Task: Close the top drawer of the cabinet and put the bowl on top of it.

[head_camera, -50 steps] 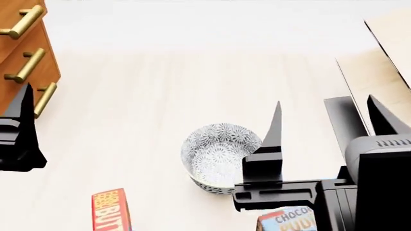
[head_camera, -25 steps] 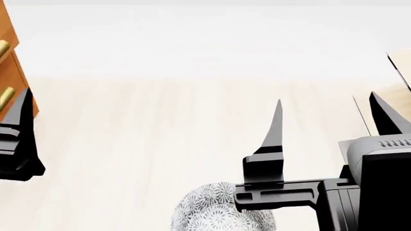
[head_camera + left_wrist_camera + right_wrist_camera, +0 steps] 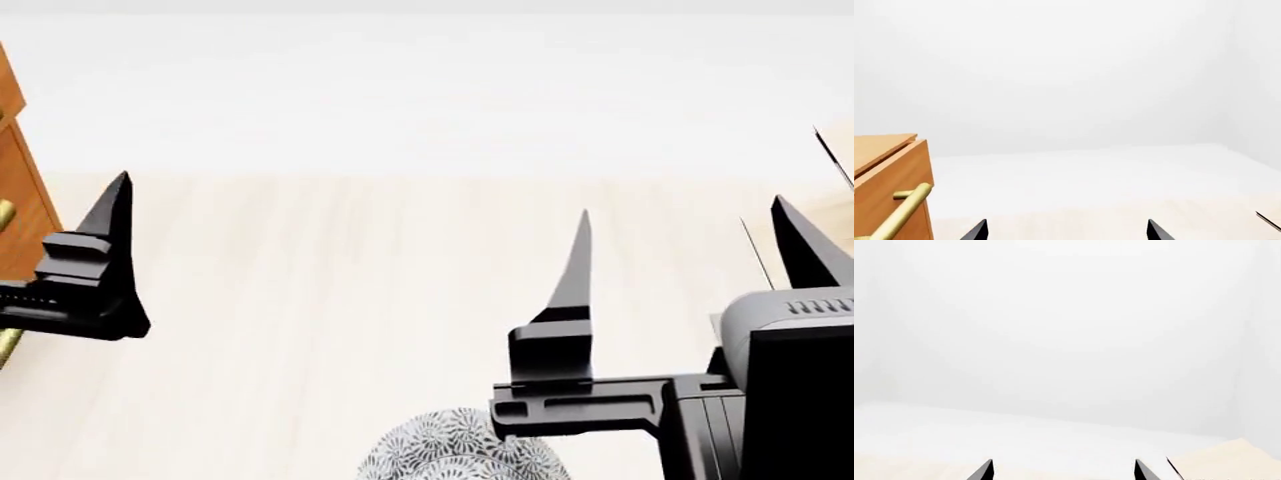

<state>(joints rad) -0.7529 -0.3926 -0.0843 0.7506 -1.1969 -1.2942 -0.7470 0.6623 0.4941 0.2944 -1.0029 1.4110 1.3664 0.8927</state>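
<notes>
The drawer (image 3: 891, 165) is sitting at your far left, standing out from the top of the cabinet (image 3: 16, 190), so it is not yet shut. In the left wrist view its brass handle (image 3: 904, 212) is running at a slant just beside the left hand's (image 3: 1066, 231) nearer fingertip, with the drawer front facing that hand. In the head view only a sliver of orange wood is showing at the left edge, and the left hand (image 3: 94, 280) is hanging right next to it, apart from the wood as far as you can tell.

That makes the left arm your nearer one for the push, and the drawer is lying to its outer side, not straight ahead of the fingers. You are likely needing to swing the hand leftward to meet the front squarely.

The left hand is spread wide and holding nothing. The right hand (image 3: 681, 270) is also gaping, empty, with both prongs pointing up over the pale bench (image 3: 374, 280).

The bowl (image 3: 454, 455) is sitting low at the bottom of the head view, just beside the right hand's inner finger, so the right arm is looking better placed for it.
</notes>
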